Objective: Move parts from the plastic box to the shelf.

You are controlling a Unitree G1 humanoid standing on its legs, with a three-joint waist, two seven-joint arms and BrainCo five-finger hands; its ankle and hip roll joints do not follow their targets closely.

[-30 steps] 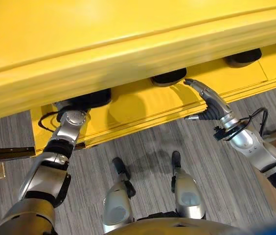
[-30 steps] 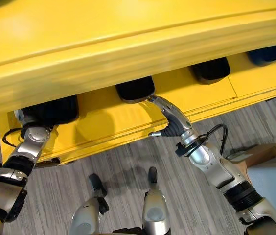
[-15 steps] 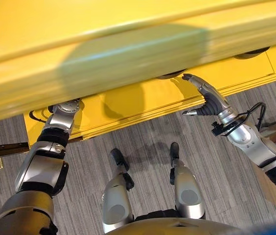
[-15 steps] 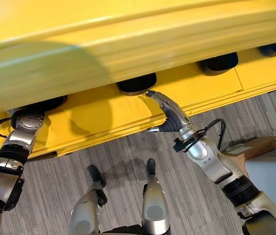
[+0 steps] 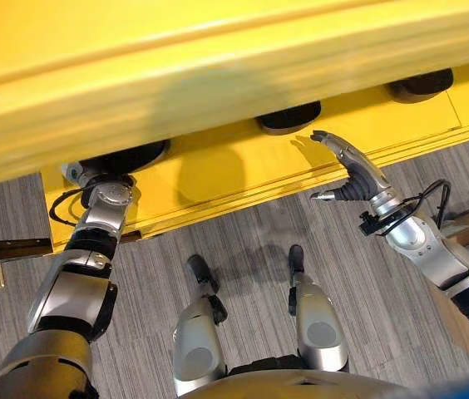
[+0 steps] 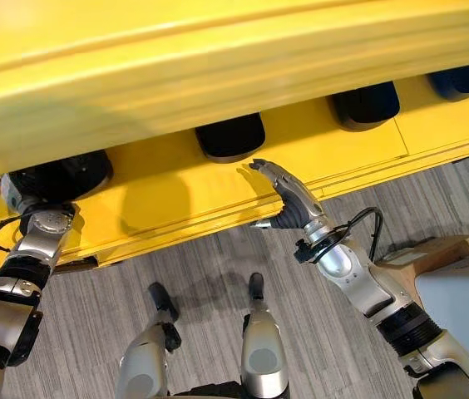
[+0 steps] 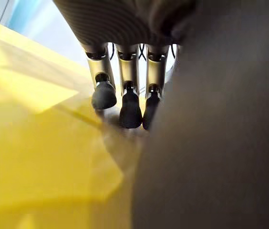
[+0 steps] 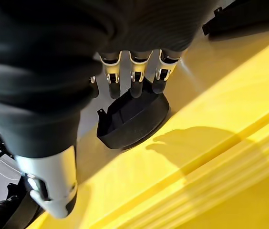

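Parts, black moulded ones, sit in a row on the yellow shelf (image 6: pixel 176 204), set back from its front edge under the upper yellow board: one at the left end (image 6: pixel 60 174), one mid-shelf (image 6: pixel 230 135), one further right (image 6: pixel 366 105), one more at the right end (image 6: pixel 461 80). Left hand (image 7: pixel 125 102) is reached in at the left-end part; wrist view shows its fingers (image 7: pixel 130 107) straight, dark tips on the yellow surface right beside a big dark blurred shape, that part pinched. Right hand (image 6: pixel 288 195) hovers over the shelf's front edge, just short of the mid-shelf part (image 8: pixel 133 117); fingers (image 8: pixel 135 76) extended and relaxed, thumb out to the side, holding nothing, tips pointing at that part but apart from it. Cardboard box (image 6: pixel 430 253) on the floor at far right
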